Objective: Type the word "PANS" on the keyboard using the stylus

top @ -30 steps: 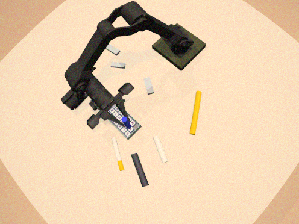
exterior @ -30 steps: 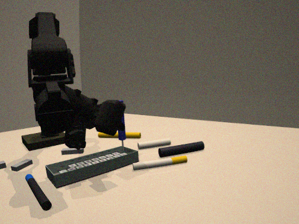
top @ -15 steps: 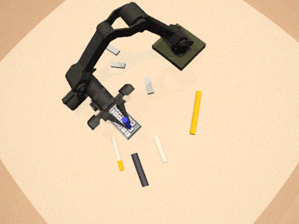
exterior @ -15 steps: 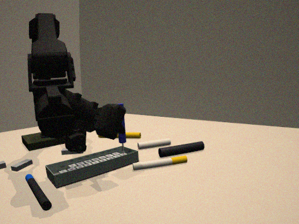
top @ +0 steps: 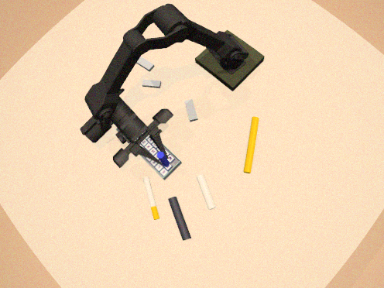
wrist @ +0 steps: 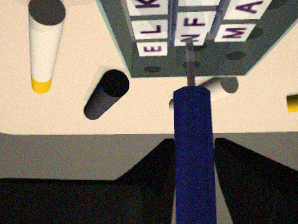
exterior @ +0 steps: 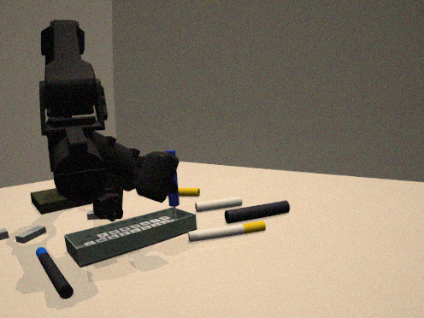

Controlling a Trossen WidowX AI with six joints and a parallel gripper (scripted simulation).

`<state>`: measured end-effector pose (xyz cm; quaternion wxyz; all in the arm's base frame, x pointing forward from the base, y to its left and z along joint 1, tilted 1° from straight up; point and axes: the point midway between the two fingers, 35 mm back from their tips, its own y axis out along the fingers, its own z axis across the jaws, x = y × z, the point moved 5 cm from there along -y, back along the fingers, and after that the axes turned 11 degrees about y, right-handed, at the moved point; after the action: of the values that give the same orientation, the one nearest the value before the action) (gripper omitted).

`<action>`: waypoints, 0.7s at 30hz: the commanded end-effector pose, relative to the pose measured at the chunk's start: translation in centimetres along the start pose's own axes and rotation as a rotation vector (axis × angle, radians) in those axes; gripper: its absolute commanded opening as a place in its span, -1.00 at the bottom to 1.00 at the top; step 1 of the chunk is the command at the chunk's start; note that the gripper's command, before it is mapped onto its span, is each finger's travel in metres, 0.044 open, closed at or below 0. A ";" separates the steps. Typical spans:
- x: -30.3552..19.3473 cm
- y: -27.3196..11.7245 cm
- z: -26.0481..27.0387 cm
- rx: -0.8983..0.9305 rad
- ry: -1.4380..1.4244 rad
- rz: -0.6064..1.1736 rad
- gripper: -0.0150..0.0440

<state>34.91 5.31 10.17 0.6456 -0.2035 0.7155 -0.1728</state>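
Here's the big black arm (top: 121,67) (exterior: 70,91), up on the left of the exterior view and reaching right from its dark base plate (top: 249,60) (exterior: 44,205) at the far left. Its gripper (top: 165,159) (exterior: 173,181) (wrist: 193,147) is pinching the blue stylus (top: 163,159) (exterior: 173,199) (wrist: 193,155), and there's the green-grey keyboard (top: 176,164) (exterior: 134,243) (wrist: 167,68) beneath! Yellow rod (top: 252,145) (exterior: 189,191) (wrist: 293,103) lying at the far side, dark rod (top: 180,218) (exterior: 257,211) (wrist: 106,95) off to the right, blue-ended black rod (exterior: 55,273) at the near left. The white-and-yellow stick (top: 151,198) (exterior: 226,231) (wrist: 45,50) sits right of the keyboard, nearer than the plain white stick (top: 206,192) (exterior: 219,203) (wrist: 220,89). Upright goes the stylus, its thin metal tip (exterior: 174,211) (wrist: 190,65) at the right end of the keys, right by the N key (wrist: 183,38); contact is hard to judge from here, in fairness.
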 end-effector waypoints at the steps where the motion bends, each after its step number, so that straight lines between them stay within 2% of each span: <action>1: 0.0 0.0 0.0 0.000 0.005 0.001 -0.22; 8: -0.3 -0.2 0.0 0.000 0.005 0.001 -0.22; 14: -3.0 -1.8 -0.5 0.000 0.005 0.001 -0.22; 21: -3.0 -1.8 -0.5 0.010 -0.007 -0.001 -0.20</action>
<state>34.77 5.33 13.71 0.6491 -0.2029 0.7122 -0.1741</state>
